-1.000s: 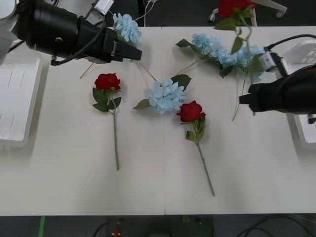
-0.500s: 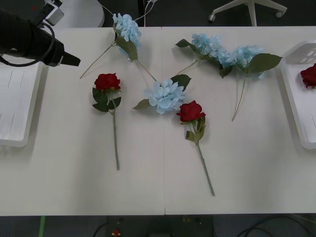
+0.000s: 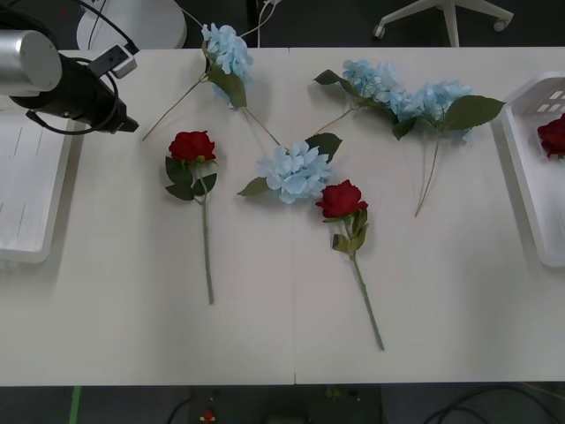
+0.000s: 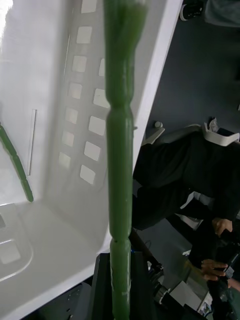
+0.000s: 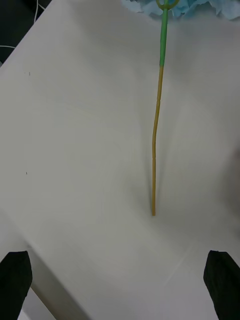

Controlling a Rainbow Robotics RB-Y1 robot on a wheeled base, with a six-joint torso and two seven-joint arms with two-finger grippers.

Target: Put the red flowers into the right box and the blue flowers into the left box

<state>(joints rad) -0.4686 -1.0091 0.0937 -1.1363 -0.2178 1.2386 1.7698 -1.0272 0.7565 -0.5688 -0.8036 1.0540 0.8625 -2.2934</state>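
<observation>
1. Over the table's [image 3: 265, 353] left edge, beside the left box [image 3: 26, 185], my left gripper [image 5: 120, 280] hangs with fingers spread, a blue flower's stem [image 5: 155, 165] lying ahead of it.
2. Mid-table: two red flowers [image 3: 342, 200] and four blue flowers [image 3: 294, 170] lie loose, bare table along the near edge.
3. At the right box [image 3: 530, 185], holding one red flower [image 3: 554, 134], my right gripper [image 4: 120, 300] pinches a green stem [image 4: 120, 175].

My front camera cuts off the right box [image 3: 530, 168] at the frame edge, and the rose [image 3: 553, 135] lying in it shows just part of its bloom. The left box [image 3: 31, 190] is also cropped, partly behind my left arm. On the right wrist camera, a blurred green stem [image 4: 120, 165] shows between that gripper's fingertips.
</observation>
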